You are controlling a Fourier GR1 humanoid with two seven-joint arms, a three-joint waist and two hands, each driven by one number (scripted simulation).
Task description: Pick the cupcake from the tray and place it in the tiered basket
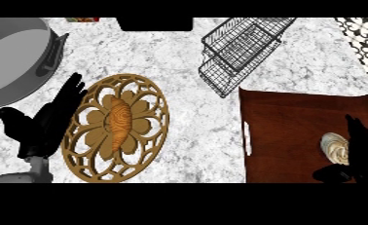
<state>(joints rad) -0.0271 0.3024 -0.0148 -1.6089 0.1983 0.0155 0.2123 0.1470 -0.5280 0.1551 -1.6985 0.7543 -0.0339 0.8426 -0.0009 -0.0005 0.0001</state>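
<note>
The marbled surface is carrying everything here, and the dark brown tray is taking up its right side, running off the view's right edge. Beyond the tray's far left corner the wire tiered basket is lying close to it, just above the corner in the head view. On the left a carved wooden trivet is holding a croissant, with the rim of a grey pot showing at the upper left. The left robot hand is resting open, fingers straight and pointing up, just beside the trivet and far from the tray. The right robot hand is working at the tray's right edge, its fingers and thumb appearing to be curling round the cupcake, which is sitting on the tray just to the left of the palm. The cupcake is round, so no long axis matters. The right robot hand is plainly the nearer one, and the basket is lying up and left of it, so the carry will likely be sweeping diagonally across the tray.
</note>
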